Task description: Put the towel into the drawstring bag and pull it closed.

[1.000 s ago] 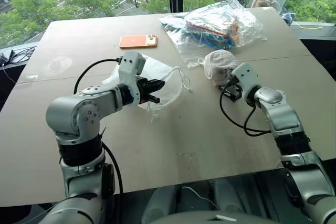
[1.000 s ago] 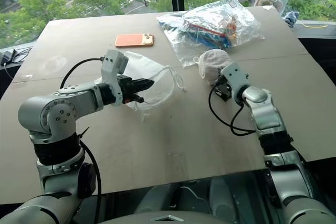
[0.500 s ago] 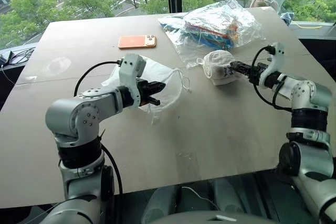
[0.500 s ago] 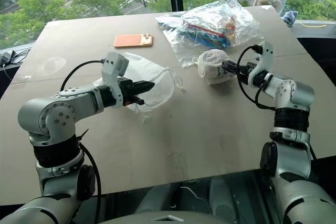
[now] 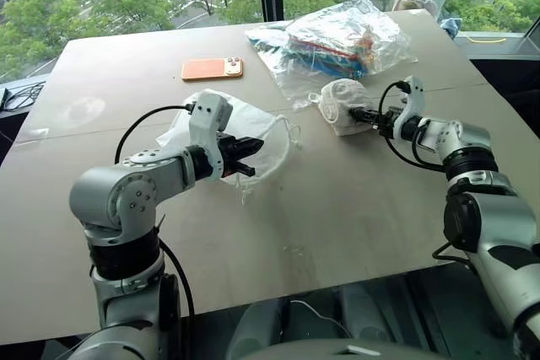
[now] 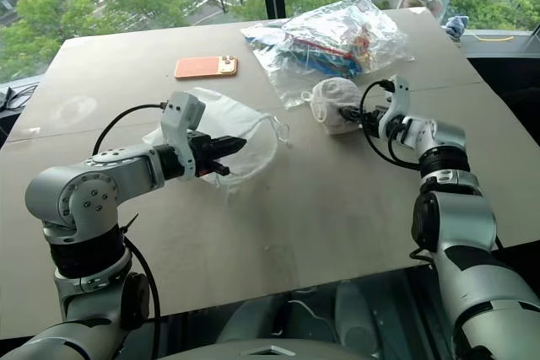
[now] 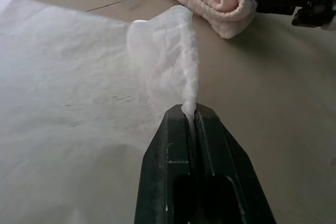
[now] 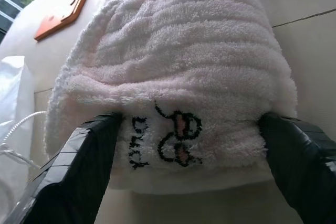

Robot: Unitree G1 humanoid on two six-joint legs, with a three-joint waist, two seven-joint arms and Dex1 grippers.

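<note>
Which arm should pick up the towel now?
Right. The right gripper is open with its fingers on either side of the towel. The left gripper is shut on the drawstring bag edge.

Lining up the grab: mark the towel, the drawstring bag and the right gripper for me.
towel point(image 8: 173, 61): right wrist view, middle of the ribbed top.
drawstring bag point(image 5: 257, 128): left eye view, flat middle of the sack.
right gripper point(image 8: 189, 169): right wrist view, midway between its fingertips, beside the towel's printed mark.
</note>
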